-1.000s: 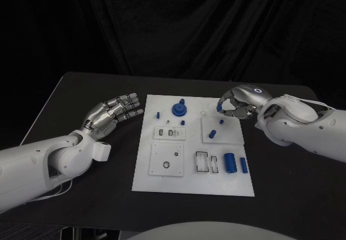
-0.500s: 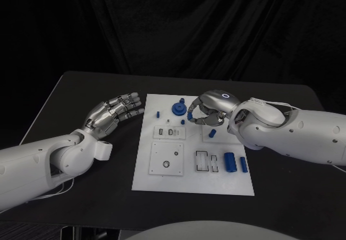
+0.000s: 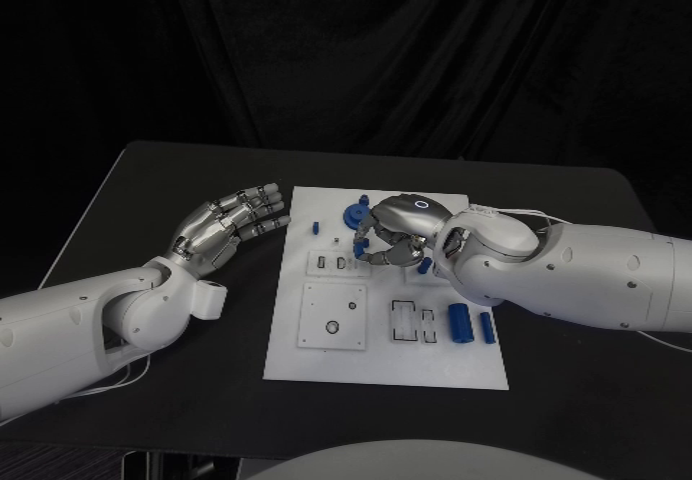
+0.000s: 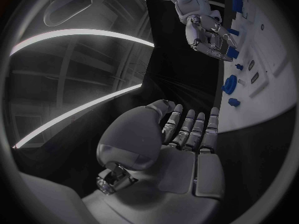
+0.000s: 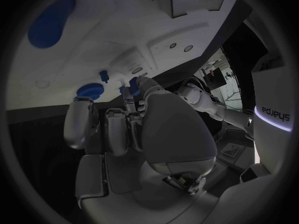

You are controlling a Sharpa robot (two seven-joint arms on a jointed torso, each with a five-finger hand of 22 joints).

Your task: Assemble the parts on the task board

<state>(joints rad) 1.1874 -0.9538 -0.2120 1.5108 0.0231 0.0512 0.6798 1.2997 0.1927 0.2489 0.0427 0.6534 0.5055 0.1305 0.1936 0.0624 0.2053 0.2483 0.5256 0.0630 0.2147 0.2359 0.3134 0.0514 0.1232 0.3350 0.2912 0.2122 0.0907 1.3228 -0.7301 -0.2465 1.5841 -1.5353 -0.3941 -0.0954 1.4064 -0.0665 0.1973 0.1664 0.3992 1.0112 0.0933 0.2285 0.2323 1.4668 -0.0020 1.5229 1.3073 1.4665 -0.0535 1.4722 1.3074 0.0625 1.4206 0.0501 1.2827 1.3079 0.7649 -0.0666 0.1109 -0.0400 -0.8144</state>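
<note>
A black table [image 3: 173, 180] carries one white task board [image 3: 378, 360], lying flat in the middle between the robot's two arms.

The right hand [image 3: 392, 232] reaches in across the far part of the board, its fingers curled in around a small blue peg [image 3: 361, 243] that it pinches at the fingertips. In the right wrist view the same peg [image 5: 132, 95] shows blue at the tips of the fingers, just above the board's white surface. The hand hangs over the recessed plate with two small slots [image 3: 336, 264] on the board's left side.

The left hand [image 3: 228, 225] hangs open above the table just left of the board, palm up, fingers straight and slightly apart, holding nothing. The left wrist view shows it [image 4: 181, 139] the same way, beside the board's edge.

On the board I count these blue pieces apart from the held one. One round gear-like disc with a post [image 3: 352, 214] stands at the far edge, just left of the right hand. One short pin [image 3: 316, 230] stands near the far left corner. One small piece [image 3: 426, 266] peeks out beside the right wrist. Two cylinders lie side by side at the near right: a thick one [image 3: 459, 324] and a thinner one [image 3: 488, 329]. Beside them are two slotted frames [image 3: 414, 323], and to their left a square plate with two round holes [image 3: 333, 318].
</note>
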